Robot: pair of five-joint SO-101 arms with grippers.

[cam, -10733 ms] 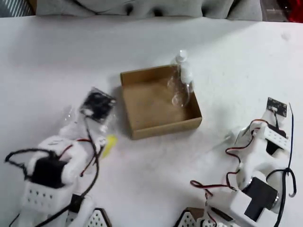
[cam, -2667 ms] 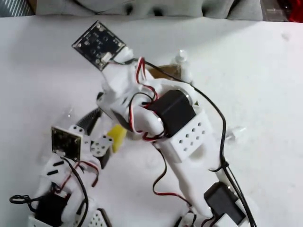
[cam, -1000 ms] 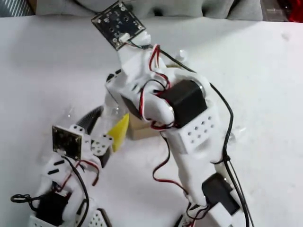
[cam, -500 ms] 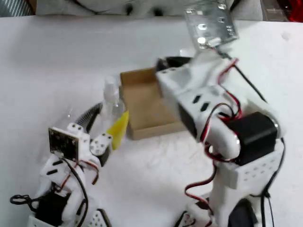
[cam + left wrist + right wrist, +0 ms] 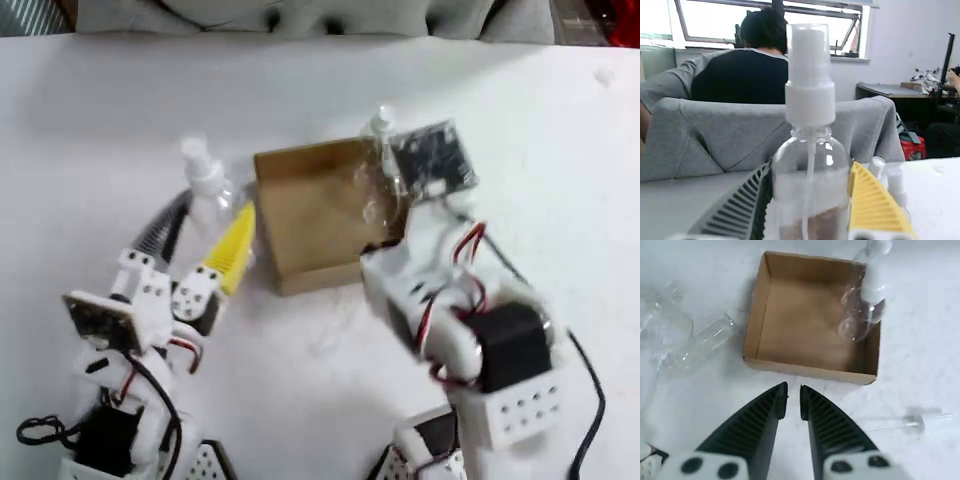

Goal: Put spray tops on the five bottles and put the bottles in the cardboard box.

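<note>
Presently, open bench [image 5: 120, 90] is noted beyond and to the left of the cardboard box [image 5: 330, 274]. Its four walls stand upright and its floor is largely bare. Two capped bottles are found inside it, against the far right corner.

The left hand [image 5: 212, 205] is pinched on the held bottle [image 5: 810, 170], which is upright, fitted with a spray top [image 5: 197, 156], and near the box's left wall. Whether its base touches the bench cannot be judged.

The right hand [image 5: 793, 392] is seen on the near side of the box, its fingers almost pressed together with nothing between them. The right arm is seen over the box's near right corner.

A lying bottle [image 5: 702, 342], apparently without a top, is recorded on its side left of the box. A loose spray top [image 5: 912, 420] lies on the bench near the box's near right corner.

Compared with half a second earlier, the right arm has been drawn back from over the box. The held bottle has been shifted leftward, away from the box.
</note>
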